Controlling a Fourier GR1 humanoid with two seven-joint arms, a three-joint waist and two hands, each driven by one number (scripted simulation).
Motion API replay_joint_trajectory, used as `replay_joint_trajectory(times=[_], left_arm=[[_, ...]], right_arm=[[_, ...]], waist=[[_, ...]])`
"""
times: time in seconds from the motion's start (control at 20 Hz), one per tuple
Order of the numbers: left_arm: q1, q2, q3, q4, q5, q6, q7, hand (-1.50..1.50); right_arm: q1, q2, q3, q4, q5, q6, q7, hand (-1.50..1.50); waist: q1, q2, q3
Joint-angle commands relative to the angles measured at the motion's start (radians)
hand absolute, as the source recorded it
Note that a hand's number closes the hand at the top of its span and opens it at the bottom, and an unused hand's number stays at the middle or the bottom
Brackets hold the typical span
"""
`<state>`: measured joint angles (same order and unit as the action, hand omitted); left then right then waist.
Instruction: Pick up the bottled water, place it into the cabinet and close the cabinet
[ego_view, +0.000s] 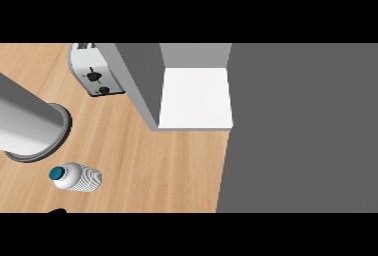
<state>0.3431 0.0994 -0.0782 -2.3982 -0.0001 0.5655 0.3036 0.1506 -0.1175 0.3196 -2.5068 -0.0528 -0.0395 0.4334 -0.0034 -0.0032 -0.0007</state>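
The bottled water (77, 177) is a white ribbed bottle with a teal cap, standing on the wooden counter (162, 165) at the lower left. The cabinet (142, 80) is open at the upper middle, showing a bare white shelf (196, 97). Its broad grey door (303, 130) fills the right side of the view. A small black tip of my left hand (57, 211) shows at the lower edge, just below the bottle and apart from it. My right hand does not show.
A silver toaster (94, 72) stands at the back left, beside the cabinet's side wall. A large grey cylinder with a dark rim (29, 125) stands at the left edge, just behind the bottle.
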Motion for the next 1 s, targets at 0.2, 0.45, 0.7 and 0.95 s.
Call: replay_joint_trajectory(times=[0.2, 0.45, 0.7, 0.95], left_arm=[[0.030, -0.032, 0.101, 0.150, 0.077, -0.047, -0.117, -1.50], [0.028, 0.004, 0.224, 0.284, 0.202, -0.157, -0.199, -1.50], [-0.024, -0.059, 0.226, 0.556, 0.232, -0.234, -0.402, -1.50], [-0.063, -0.097, 0.248, 0.709, 0.232, -0.247, -0.527, -1.50]], right_arm=[[0.070, -0.028, 0.029, -0.206, 0.009, -0.006, 0.073, -1.50], [-0.034, -0.032, -0.053, -0.155, -0.053, -0.012, 0.102, -1.50], [-0.041, -0.017, 0.032, -0.131, 0.034, -0.037, 0.111, -1.50], [-0.041, -0.037, 0.026, -0.195, 0.013, -0.045, 0.165, -1.50]], waist=[[-0.002, -0.001, 0.000], [0.006, 0.001, 0.000], [0.000, 0.001, -0.001], [-0.004, 0.001, -0.001]])
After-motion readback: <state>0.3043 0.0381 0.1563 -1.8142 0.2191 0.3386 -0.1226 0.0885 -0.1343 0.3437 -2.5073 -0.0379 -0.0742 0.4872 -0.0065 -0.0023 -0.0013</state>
